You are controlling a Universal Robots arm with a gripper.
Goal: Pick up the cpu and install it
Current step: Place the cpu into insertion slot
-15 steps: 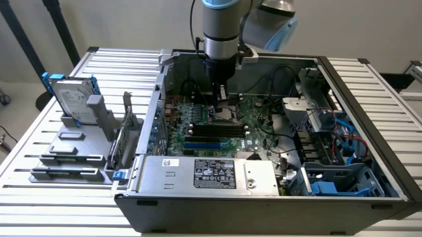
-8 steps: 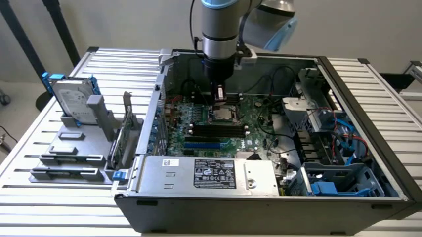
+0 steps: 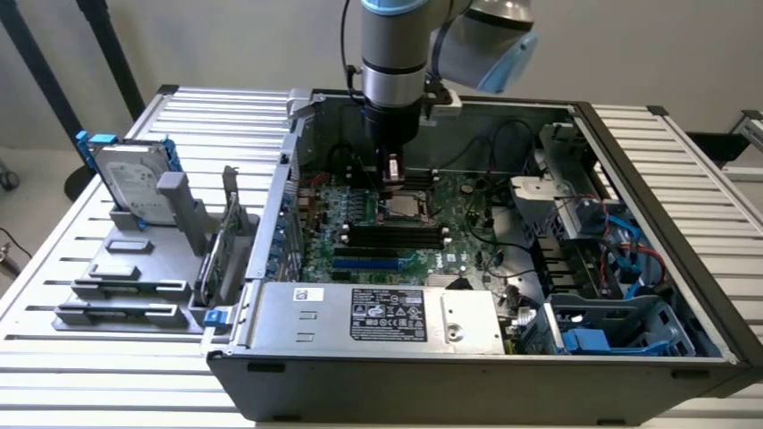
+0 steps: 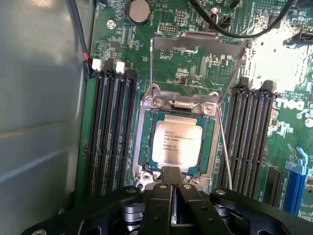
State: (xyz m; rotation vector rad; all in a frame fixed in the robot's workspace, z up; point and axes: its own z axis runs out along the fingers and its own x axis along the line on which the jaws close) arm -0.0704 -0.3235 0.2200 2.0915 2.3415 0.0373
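**A:** Entry: where does the cpu sit?

**B:** The cpu (image 4: 176,143) lies flat in the socket (image 4: 145,147) on the motherboard (image 4: 166,19), metal top up. Its edges look square with the socket rim. Memory slots (image 4: 110,132) flank the socket on both sides.

**A:** Gripper state?

**B:** The gripper (image 4: 172,171) hangs straight down into the open computer case (image 3: 477,375), directly over the socket. Its fingers are pressed together with no gap and nothing between them. The tips sit right at one edge of the cpu; whether they touch it cannot be told.

**A:** Progress?

**B:** Judgement: pick and placement look done, since the chip is free of the gripper and in its seat. Not done: the load plate (image 4: 198,43) stands tilted up off the socket, and the thin wire lever (image 4: 224,147) runs unlatched beside it. The chip is placed but not clamped.

**A:** Anything else to note?

**B:** A hard drive (image 3: 125,183) with blue brackets stands in a grey holder on the tabletop (image 3: 71,268), at the exterior view's left and well apart from the socket.
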